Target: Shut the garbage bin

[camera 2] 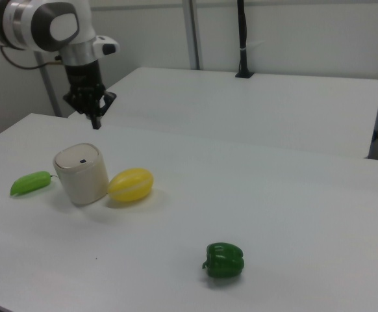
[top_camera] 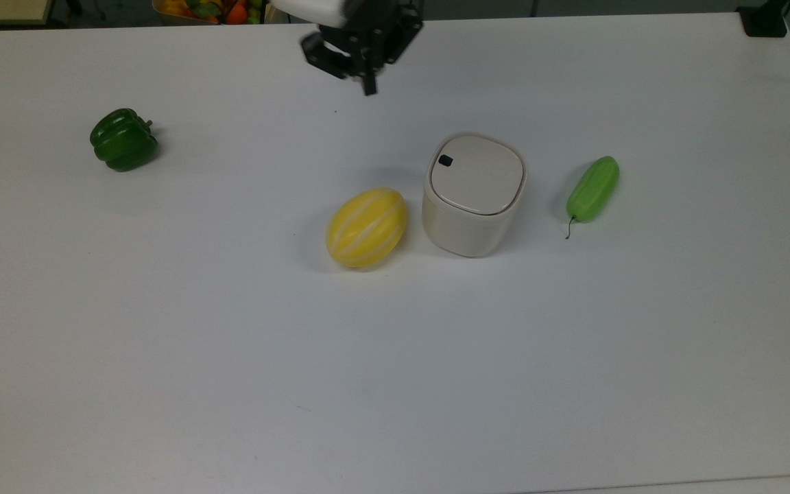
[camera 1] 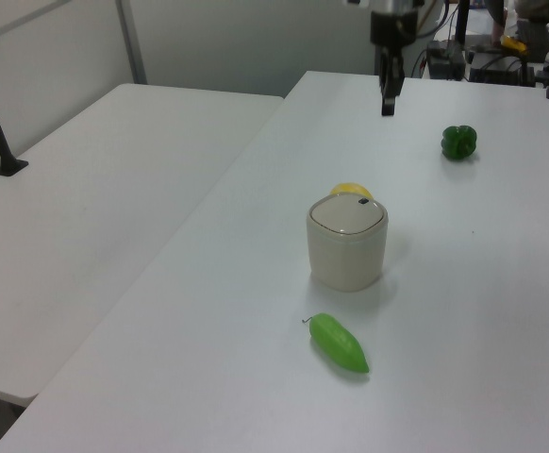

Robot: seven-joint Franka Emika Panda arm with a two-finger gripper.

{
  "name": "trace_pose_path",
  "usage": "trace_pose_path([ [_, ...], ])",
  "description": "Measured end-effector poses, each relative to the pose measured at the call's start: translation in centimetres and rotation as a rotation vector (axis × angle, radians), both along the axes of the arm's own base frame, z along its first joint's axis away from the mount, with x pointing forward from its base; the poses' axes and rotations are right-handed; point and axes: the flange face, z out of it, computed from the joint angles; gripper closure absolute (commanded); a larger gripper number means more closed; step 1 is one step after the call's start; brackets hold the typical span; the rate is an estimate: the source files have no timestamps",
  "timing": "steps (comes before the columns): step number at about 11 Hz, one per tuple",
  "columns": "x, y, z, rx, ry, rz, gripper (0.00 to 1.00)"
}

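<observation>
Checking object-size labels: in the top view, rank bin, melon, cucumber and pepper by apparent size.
1. Bin, largest.
2. Melon, a little smaller.
3. Cucumber and pepper: too close to rank. The cucumber is longer but slimmer, the pepper blockier.
All rest on the same table, so camera distance skews little.

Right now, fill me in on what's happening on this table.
A Franka arm is working on a cream garbage bin. The bin's flat lid lies down, so it looks closed. The gripper hangs above the table away from the bin, shut and holding nothing. A yellow melon sits beside the bin, a light green vegetable on its other side, and a green pepper lies farther off.
</observation>
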Motion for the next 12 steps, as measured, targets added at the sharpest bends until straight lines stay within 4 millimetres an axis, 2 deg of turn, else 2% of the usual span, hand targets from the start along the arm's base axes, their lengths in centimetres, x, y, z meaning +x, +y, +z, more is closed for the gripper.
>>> trace_pose_path([
  [1, -0.1, -2.6, 0.9, 0.005, -0.005, -0.128, 0.94],
  [2, -0.5, -5.7, 1.7, 0.008, 0.006, -0.256, 0.65],
  [3, -1.3, -8.6, 2.4, -0.001, 0.028, -0.371, 0.01],
  [4, -2.1, -10.8, 3.1, -0.011, 0.049, -0.469, 0.0],
  [6, -3.3, -13.6, 4.1, -0.012, 0.059, -0.556, 0.0],
  [8, -3.5, -14.2, 3.8, -0.016, 0.072, -0.565, 0.0],
  [12, -3.6, -14.8, 3.2, -0.067, 0.074, -0.47, 0.0],
])
